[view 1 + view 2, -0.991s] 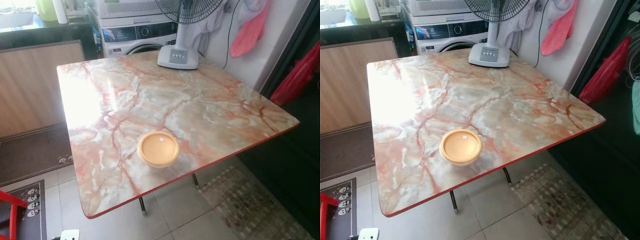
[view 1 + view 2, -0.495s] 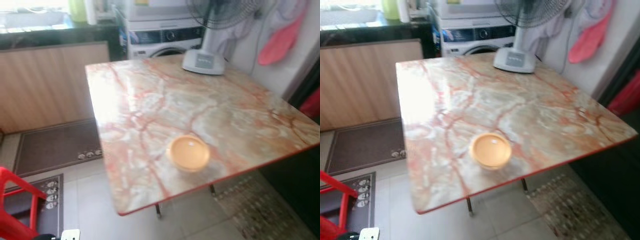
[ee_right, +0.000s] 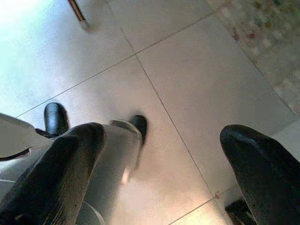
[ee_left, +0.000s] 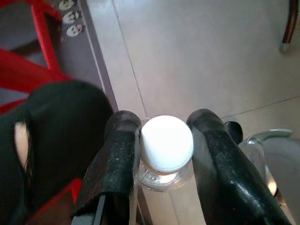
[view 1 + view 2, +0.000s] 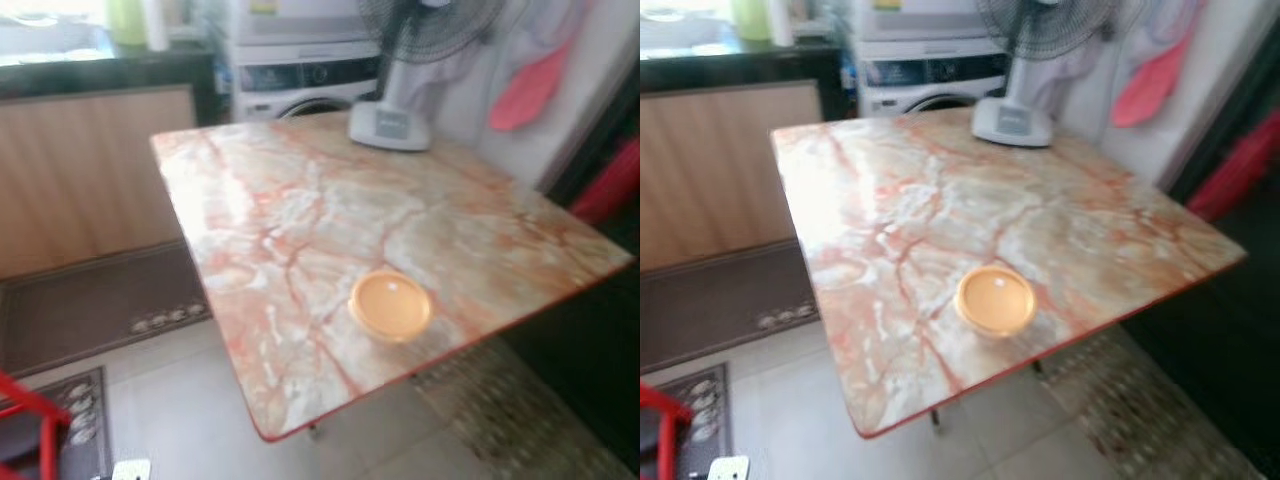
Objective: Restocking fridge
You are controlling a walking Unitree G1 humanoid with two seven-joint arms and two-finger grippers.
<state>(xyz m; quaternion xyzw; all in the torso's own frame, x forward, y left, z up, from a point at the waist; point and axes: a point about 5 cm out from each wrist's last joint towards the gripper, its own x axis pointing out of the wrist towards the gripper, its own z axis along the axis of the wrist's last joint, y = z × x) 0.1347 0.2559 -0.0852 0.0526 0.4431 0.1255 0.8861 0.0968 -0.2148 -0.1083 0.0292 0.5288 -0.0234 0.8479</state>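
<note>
A marble counter (image 5: 300,200) with pink and orange veins stood in front of the robot. On it, near the front edge, sat a small round orange bowl, open and empty. At the far end of the counter stood a white fan (image 5: 392,115), well apart from the bowl. Behind the counter was a washing machine (image 5: 300,80). A pink cloth (image 5: 528,85) hung on the wall by the fan. Both head views were a bit blurry.

On the floor lay a dark mat (image 5: 90,310) beside the counter, and a speckled rug (image 5: 510,410) lay on the other side. A bit of a red chair (image 5: 30,420) showed in the low corner.

The left gripper (image 4: 161,140) hung low over the pale floor tiles (image 4: 197,61). Its two black fingers (image 4: 119,154) were squeezed onto the neck of a clear bottle (image 4: 166,161) with a white cap (image 4: 166,142). One finger pressed on each side, just under the cap. What was in the bottle could not be told, since the view looked down on its top. The red chair showed next to it.

The right gripper (image 3: 166,164) also hung over the floor tiles. Its fingers (image 3: 61,173) were spread wide apart with nothing between them.
</note>
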